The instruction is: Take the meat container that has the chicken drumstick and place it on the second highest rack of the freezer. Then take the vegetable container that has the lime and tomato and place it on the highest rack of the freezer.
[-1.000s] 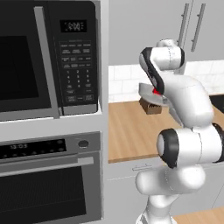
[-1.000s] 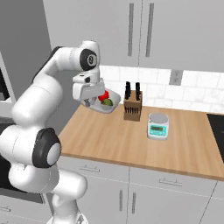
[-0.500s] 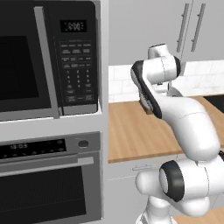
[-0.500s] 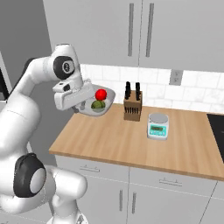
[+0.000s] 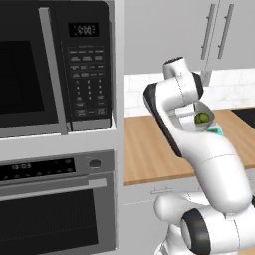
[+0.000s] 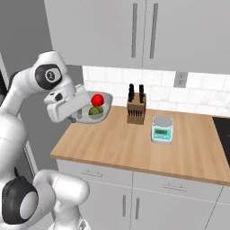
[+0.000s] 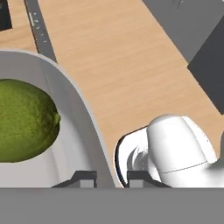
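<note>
Hand [image 7: 108, 177] clamped on rim of vegetable container [image 6: 92, 116], lime [image 6: 95, 111] and tomato [image 6: 97, 99] inside. Since a second ago, container swung away from knife block [image 6: 136, 109], now above surface [image 6: 134, 148] left edge. Second transfer under way, freezer next. Surface edge close below; open air leftward, oven stack [image 5: 55, 124] nearby.

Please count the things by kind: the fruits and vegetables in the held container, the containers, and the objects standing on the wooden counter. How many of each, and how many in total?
Produce in the container: 2, a lime and a tomato
Containers: 1, the grey vegetable container, clamped at its rim by the gripper
Objects on the counter: 2, a knife block and a kitchen scale
Total: 5
</note>
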Robot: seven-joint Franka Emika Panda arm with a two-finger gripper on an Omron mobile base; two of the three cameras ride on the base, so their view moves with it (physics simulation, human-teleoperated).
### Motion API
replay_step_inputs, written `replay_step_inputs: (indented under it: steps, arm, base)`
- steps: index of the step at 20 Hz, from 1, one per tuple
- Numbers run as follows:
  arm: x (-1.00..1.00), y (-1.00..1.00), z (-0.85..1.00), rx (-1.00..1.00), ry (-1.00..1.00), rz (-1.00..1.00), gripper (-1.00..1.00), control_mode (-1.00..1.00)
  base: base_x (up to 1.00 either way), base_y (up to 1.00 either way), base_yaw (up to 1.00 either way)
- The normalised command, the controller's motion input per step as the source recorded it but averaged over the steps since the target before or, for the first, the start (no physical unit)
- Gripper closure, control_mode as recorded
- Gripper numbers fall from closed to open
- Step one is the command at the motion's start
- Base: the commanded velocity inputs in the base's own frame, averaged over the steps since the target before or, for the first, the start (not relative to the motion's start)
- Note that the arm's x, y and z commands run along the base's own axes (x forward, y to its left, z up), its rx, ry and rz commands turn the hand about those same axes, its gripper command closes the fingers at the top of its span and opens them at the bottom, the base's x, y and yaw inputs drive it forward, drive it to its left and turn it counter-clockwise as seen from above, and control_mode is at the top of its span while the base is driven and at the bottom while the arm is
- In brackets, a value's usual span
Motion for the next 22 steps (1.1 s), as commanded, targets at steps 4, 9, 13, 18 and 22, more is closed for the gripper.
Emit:
replay_step_inputs:
  steps: [4, 9, 13, 18, 22]
  arm:
    - [-0.76, 0.00, 0.00, 0.00, -0.08, 0.20, 1.00, -1.00]
    - [-0.35, -0.28, 0.08, 0.00, 0.00, 0.00, 1.00, -1.00]
    - [-0.20, -0.28, 0.09, 0.00, 0.00, 0.00, 1.00, -1.00]
    - [-0.01, -0.03, 0.00, 0.00, 0.01, 0.02, 1.00, -1.00]
    - [0.00, 0.00, 0.00, 0.00, 0.03, 0.00, 1.00, -1.00]
  base:
    - [0.00, 0.00, 0.00]
    - [0.00, 0.00, 0.00]
    - [0.00, 0.00, 0.00]
    - [0.00, 0.00, 0.00]
    - [0.00, 0.00, 0.00]
